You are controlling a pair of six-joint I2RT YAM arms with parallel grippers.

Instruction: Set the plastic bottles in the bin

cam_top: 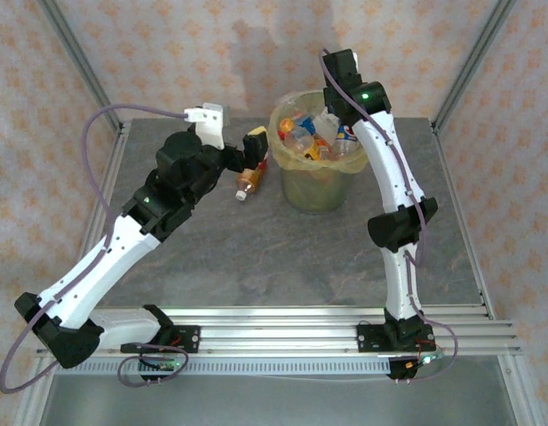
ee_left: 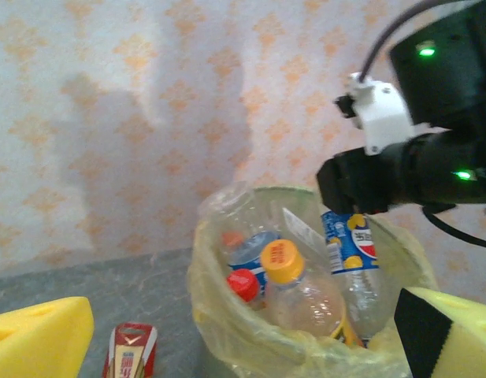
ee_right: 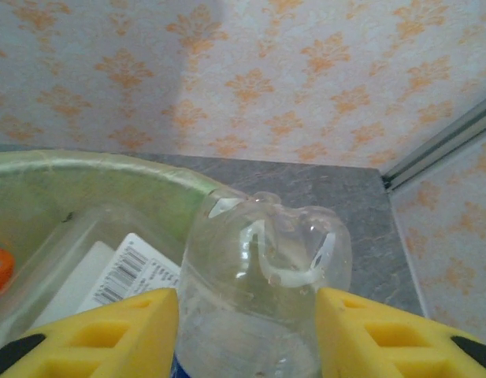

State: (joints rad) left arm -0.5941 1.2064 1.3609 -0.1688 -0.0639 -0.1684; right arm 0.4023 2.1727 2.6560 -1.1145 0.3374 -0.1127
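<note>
Stray bottle (cam_top: 246, 184): lies on its side on the table (cam_top: 256, 257), just left of the bin (cam_top: 320, 191) and not touching it. Orange-red label, pale cap. Long axis runs roughly far to near, with the cap at the near end, tipped a little left.

Left gripper (ee_left: 243, 323): hangs high above and beyond the stray bottle's far end. Jaws spread wide, nothing between the pads. In the left wrist view the bottle sits at the bottom edge, closer to the left pad than the right, so it lies low and left of the jaw line. Left arm is clearly the nearer one. My guess is it must drop and shift that way, closing across the bottle's width.

Blue-labelled bottle (ee_left: 349, 248): upright over the right side of the bin, base up. Right gripper (ee_right: 248, 315) has its yellow pads on both sides of the clear body and looks to be pinching it.

Binned bottles (cam_top: 309, 138): heaped to the rim, with orange and red caps showing. Room is tight; a dropped bottle could roll off.
</note>
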